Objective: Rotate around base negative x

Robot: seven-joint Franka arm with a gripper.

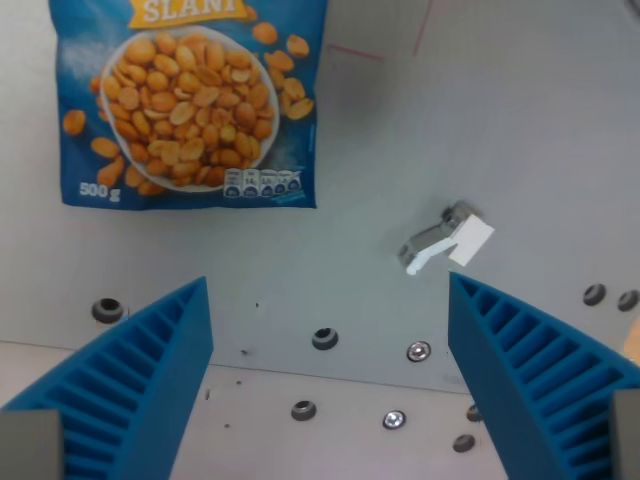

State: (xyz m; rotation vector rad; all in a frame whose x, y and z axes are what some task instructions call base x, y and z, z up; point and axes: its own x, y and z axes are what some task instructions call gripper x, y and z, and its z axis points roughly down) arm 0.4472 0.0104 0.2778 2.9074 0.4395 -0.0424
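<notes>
Grey matte surface [520,120] fills nearly the whole wrist view, flat and pale, with faint red lines drawn near its top edge. Next in size is a glossy blue plastic bag of peanuts [190,100], lying flat at the upper left of the wrist view, printed with a white bowl of nuts and "500 g" in one corner; its top runs out of frame. Below it, two blue ribbed plastic fingers [130,390] rise from the bottom corners. These jaws of the gripper [330,350] stand wide apart and hold nothing, bare surface showing between them. A small white and grey plastic clip [445,240] lies apart from the bag, toward the wrist view's right, just above the right-hand finger. Several round metal screw heads [325,338] dot the surface along the lower part.
</notes>
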